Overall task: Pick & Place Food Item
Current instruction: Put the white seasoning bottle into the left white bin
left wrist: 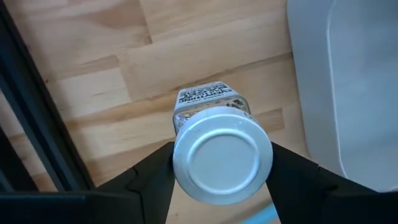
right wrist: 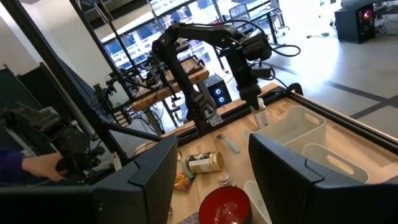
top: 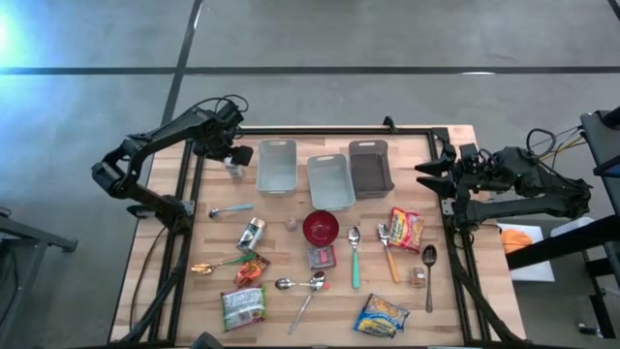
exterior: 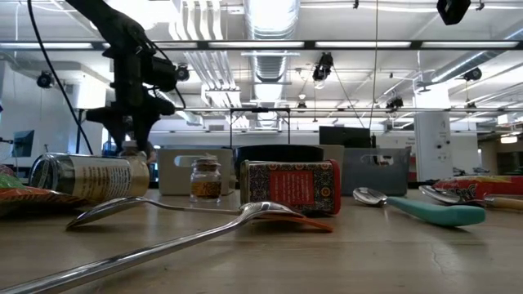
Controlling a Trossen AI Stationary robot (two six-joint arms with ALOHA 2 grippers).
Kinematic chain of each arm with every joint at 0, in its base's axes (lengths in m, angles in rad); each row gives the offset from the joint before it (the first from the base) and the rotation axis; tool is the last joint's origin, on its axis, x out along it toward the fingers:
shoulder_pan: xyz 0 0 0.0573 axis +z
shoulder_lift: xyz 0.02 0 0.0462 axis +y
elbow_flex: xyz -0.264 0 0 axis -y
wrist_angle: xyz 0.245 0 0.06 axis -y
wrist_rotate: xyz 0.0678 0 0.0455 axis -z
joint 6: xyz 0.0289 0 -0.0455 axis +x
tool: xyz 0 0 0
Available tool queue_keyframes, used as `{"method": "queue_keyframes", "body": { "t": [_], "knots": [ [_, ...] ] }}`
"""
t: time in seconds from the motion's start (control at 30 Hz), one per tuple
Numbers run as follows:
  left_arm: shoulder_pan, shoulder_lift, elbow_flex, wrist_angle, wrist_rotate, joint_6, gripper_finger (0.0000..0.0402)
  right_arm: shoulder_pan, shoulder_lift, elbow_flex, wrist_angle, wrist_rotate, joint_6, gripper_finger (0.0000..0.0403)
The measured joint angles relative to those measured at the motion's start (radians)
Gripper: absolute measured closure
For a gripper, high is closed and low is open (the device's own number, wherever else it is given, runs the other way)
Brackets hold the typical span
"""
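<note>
A small glass spice jar with a round silver lid stands upright on the wooden table at its far left, beside a light-grey bin. My left gripper points straight down over the jar with a finger on either side of the lid; it also shows in the right wrist view. My right gripper waits level at the table's far right edge, open, with nothing between its fingers. My left gripper is closing on the jar's silver lid with its two fingers, one on each opposite side of the rim. The fingers come from above, pointing down. The jar is upright with its base toward the table; whether it is lifted I cannot tell.
Two more bins stand along the far edge. Mid-table lie a red bowl, a tipped can, a red box, several spoons and snack packets. A black frame rail runs close to the jar.
</note>
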Motion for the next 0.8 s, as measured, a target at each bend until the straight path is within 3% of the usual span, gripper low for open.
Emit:
{"method": "queue_keyframes", "body": {
  "t": [0.17, 0.33, 0.8],
  "knots": [
    [0.0, 0.0, -0.001, 0.011, 0.0, 0.0, 0.0179, 0.0, 0.0, 0.0, 0.0, 0.0, 0.0, 0.0207],
    [0.0, 0.0, -0.001, 0.011, 0.002, 0.003, 0.0209, 0.0, 0.0, 0.0, 0.0, 0.0, 0.0, 0.0207],
    [-0.002, -0.026, -0.006, -0.027, 0.009, 0.021, 0.0209, 0.0, 0.0, 0.0, 0.0, 0.0, 0.0, 0.0207]
  ]
}}
